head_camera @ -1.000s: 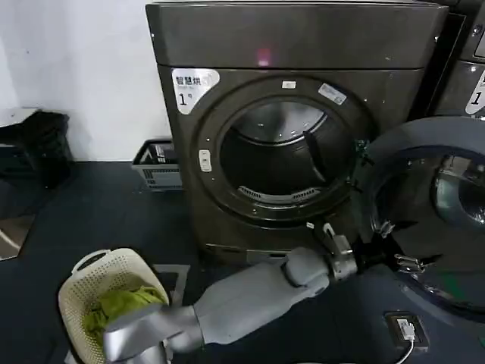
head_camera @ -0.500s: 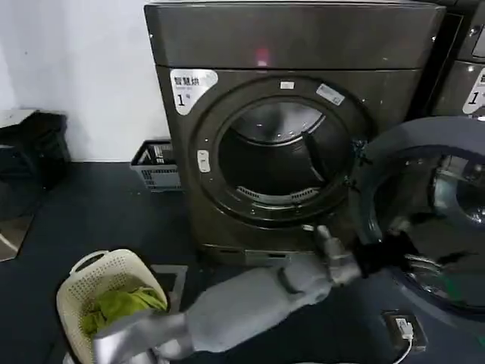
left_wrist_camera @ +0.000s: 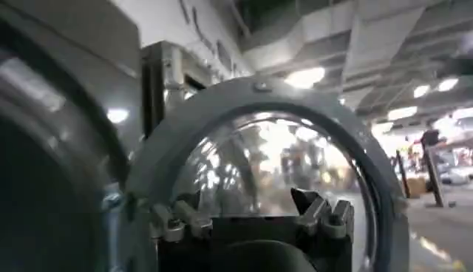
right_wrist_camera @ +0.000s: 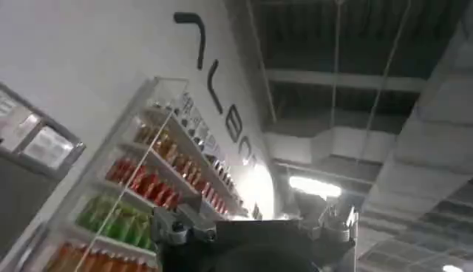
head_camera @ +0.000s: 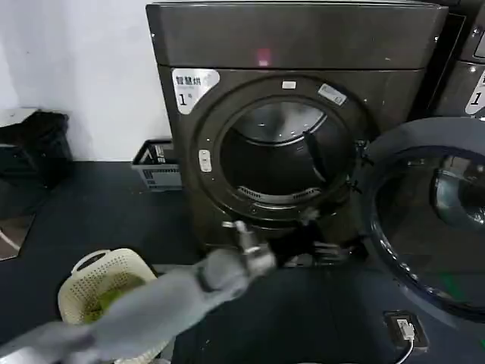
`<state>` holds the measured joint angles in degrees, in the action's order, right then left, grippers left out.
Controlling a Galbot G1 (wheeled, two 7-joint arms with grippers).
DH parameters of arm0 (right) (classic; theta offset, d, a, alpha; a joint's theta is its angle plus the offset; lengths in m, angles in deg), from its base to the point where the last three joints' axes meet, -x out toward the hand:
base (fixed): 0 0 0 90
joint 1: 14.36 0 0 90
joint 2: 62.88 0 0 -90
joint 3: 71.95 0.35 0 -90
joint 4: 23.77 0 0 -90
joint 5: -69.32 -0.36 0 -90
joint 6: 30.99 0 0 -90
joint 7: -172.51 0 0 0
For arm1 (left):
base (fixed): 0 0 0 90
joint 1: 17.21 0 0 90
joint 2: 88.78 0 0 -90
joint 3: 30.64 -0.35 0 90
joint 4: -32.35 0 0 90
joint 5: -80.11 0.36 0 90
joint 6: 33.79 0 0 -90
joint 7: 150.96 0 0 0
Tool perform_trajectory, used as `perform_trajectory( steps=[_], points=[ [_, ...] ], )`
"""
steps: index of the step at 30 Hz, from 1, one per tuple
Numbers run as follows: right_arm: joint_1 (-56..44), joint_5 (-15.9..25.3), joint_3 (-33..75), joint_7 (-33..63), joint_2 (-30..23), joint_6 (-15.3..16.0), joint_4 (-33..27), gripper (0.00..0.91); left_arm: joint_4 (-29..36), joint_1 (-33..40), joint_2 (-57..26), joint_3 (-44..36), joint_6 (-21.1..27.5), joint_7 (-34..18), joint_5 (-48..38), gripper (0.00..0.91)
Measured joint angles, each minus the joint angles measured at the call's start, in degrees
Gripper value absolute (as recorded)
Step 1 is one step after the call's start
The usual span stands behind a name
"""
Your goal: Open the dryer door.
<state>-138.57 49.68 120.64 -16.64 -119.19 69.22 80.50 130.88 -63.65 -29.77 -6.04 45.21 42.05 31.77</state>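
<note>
White label (head_camera: pixel 194 85) marked "1" sits at your dryer (head_camera: pixel 295 45) front's upper left. Your left end effector (head_camera: pixel 303 244), fingers spread and gripping nothing, hangs below the drum opening. Rightmost, the dryer door (head_camera: pixel 424 220) stands swung wide open.

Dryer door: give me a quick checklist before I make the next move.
1. Dryer door swung wide open to the right of the dryer: ok.
2. Drum opening unobstructed: ok.
3. Left gripper off the door, low in front of the dryer: ok.
4. Left gripper open, nothing between its fingers in the left wrist view: ok.
5. Laundry basket on the floor at the left, apart from the door: ok.
6. Right gripper parked, pointing up at the ceiling, holding nothing; its place relative to the dryer: cannot tell.
</note>
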Motion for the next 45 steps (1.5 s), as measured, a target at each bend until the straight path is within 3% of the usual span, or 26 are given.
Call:
perform_trajectory(
  steps=[4,9,24,31,38,45],
  points=[
    [1.0,1.0,-0.3,0.0,0.2,-0.2,0.5,0.907,5.8,-0.5,-8.6,1.9,3.4,0.3,-0.5,0.907],
    [2.4,1.7,-1.0,-0.3,0.5,-0.1,0.5,0.907,11.5,-0.9,-18.5,2.8,3.2,1.2,-3.0,0.907],
    [6.5,8.4,-0.6,-1.0,1.8,-0.6,0.9,0.907,22.6,0.1,-43.9,2.2,12.1,4.4,-2.4,0.907],
    [7.3,10.1,-1.2,-1.5,2.7,-2.3,-0.7,0.907,24.3,-0.5,-51.6,2.1,17.5,4.7,0.6,0.907],
    [8.7,10.2,-2.4,-1.1,4.3,-2.4,-2.6,0.907,22.5,-0.8,-56.6,3.0,18.9,9.6,4.1,0.907],
    [9.0,10.3,-2.5,-1.3,5.9,-2.4,-3.8,0.907,19.5,-2.1,-60.3,3.1,19.7,11.1,9.1,0.907]
  ],
)
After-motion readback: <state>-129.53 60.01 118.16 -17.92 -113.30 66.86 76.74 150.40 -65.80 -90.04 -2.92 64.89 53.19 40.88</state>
